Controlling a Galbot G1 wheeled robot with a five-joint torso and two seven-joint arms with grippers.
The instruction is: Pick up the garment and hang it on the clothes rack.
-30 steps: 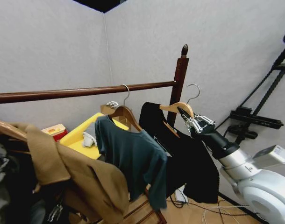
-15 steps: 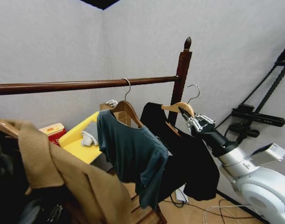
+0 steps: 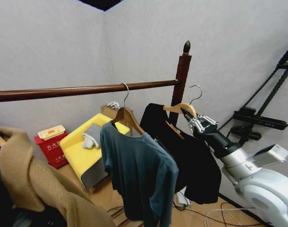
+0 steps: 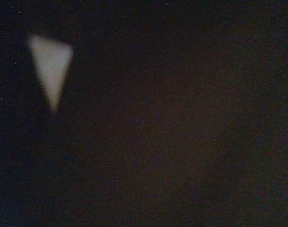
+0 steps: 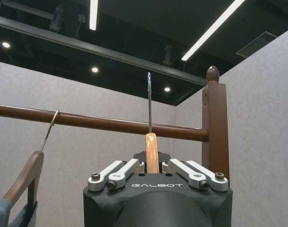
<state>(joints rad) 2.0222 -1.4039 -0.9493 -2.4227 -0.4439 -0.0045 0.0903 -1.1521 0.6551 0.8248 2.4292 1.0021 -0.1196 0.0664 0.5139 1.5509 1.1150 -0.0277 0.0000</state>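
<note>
Head cam barely moves: tan coat point(image 3: 35, 189) slides toward 7 o'clock, teal sweater point(image 3: 141, 175) drops lower in view, red box point(image 3: 52, 146) and yellow seat point(image 3: 87, 153) now more exposed. Right gripper point(image 3: 189, 118) and garment point(image 3: 191, 161) barely shift.

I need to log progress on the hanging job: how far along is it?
Done: the garment is picked up, its hanger clamped in the right gripper. In hand: it is held beside the clothes rack. Left: its hook is not yet over the bar.

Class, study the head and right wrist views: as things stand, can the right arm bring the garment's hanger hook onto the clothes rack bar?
Probably yes. The right gripper grips the garment by its hanger, whose hook stands beside the post, with bare bar before it.
</note>
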